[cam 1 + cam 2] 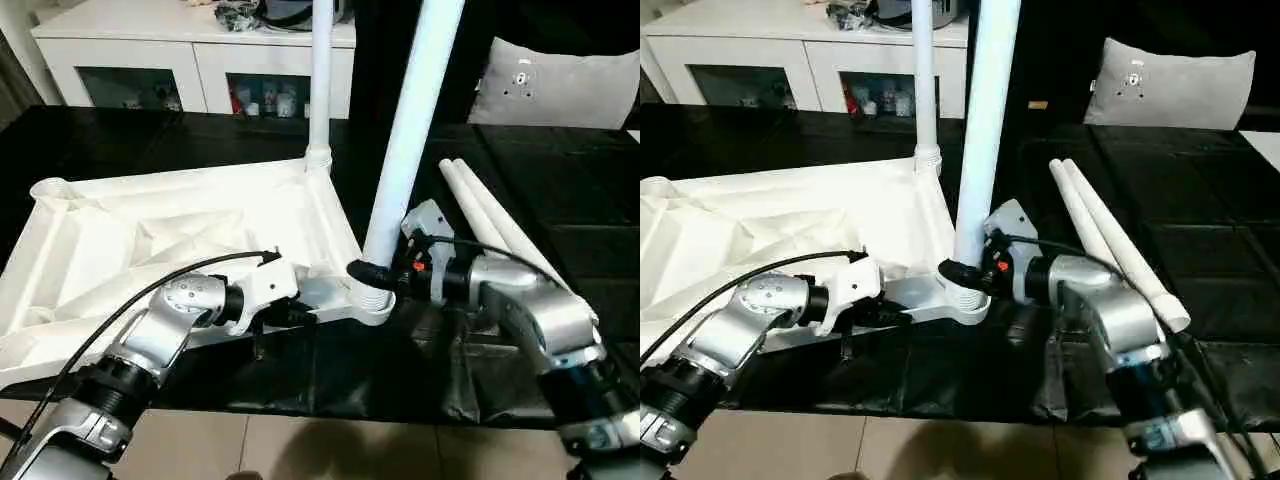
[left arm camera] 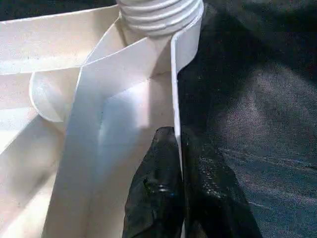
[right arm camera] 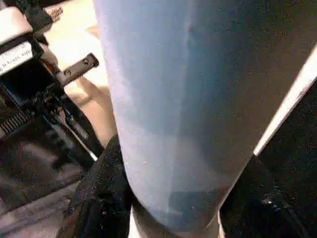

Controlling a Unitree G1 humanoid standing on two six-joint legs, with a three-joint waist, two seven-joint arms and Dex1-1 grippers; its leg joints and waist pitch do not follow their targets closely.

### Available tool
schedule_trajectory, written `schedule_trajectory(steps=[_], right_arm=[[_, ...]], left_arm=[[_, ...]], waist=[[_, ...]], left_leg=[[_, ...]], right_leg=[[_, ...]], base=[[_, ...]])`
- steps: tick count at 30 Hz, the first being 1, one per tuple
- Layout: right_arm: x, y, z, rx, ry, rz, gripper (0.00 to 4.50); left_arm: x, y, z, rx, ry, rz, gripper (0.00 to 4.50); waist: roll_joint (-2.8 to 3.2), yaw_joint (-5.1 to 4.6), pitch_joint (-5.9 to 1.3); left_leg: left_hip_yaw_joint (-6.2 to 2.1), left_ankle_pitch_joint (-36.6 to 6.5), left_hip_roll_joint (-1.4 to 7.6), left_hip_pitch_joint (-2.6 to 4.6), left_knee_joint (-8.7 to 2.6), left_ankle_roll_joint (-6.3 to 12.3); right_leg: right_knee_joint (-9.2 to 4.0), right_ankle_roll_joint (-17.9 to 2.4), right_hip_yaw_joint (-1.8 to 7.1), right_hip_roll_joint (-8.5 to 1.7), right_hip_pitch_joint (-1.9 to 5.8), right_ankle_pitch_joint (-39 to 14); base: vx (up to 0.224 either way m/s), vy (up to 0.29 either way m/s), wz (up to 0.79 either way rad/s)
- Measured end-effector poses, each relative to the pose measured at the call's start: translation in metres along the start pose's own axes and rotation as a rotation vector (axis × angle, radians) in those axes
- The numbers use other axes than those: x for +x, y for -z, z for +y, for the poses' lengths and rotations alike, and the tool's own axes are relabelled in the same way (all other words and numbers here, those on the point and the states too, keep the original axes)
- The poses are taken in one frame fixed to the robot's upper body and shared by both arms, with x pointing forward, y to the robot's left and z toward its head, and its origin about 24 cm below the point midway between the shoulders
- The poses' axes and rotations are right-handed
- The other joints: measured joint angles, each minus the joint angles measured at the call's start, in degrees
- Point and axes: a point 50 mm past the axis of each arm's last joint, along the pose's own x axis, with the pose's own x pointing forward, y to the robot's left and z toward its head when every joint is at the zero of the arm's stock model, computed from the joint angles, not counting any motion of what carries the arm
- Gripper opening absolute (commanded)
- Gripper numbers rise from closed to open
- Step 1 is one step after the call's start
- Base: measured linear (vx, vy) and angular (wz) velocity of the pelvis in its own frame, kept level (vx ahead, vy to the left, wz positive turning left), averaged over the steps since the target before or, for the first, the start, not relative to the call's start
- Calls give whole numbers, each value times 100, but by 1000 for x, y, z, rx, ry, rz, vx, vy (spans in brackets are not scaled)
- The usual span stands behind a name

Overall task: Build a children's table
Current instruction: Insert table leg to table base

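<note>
The white table top (image 1: 150,240) lies upside down on the black table, ribbed underside up. One leg (image 1: 321,80) stands upright in its far corner socket. A second leg (image 1: 405,130) stands slightly tilted in the near corner socket (image 1: 372,300), threads showing at its base. My right gripper (image 1: 372,272) is shut around this leg just above the socket, a black finger (image 3: 99,198) on each side. My left gripper (image 2: 176,136) is shut on the table top's thin side wall (image 2: 174,74) beside that socket. Two loose legs (image 1: 490,225) lie side by side to the right.
A white cabinet (image 1: 190,50) with glass doors stands behind the table. A grey cushion (image 1: 560,85) sits at the back right. The black table's front edge (image 1: 330,410) runs just below my forearms, with tiled floor beyond. A black cable (image 1: 150,290) arcs over my left arm.
</note>
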Motion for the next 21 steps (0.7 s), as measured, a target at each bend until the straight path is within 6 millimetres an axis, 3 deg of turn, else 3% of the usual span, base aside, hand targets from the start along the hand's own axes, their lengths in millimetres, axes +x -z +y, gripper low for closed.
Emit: schedule_trajectory(steps=[21], right_arm=[[-2,3,0,20,-56,30,188]], left_arm=[[-3,2,-2,2,40,9,0]], waist=[[-27,5,-11]], left_leg=[[0,0,-1,15,0,0]], right_leg=[[0,-1,1,0,13,0]], base=[[0,0,0]])
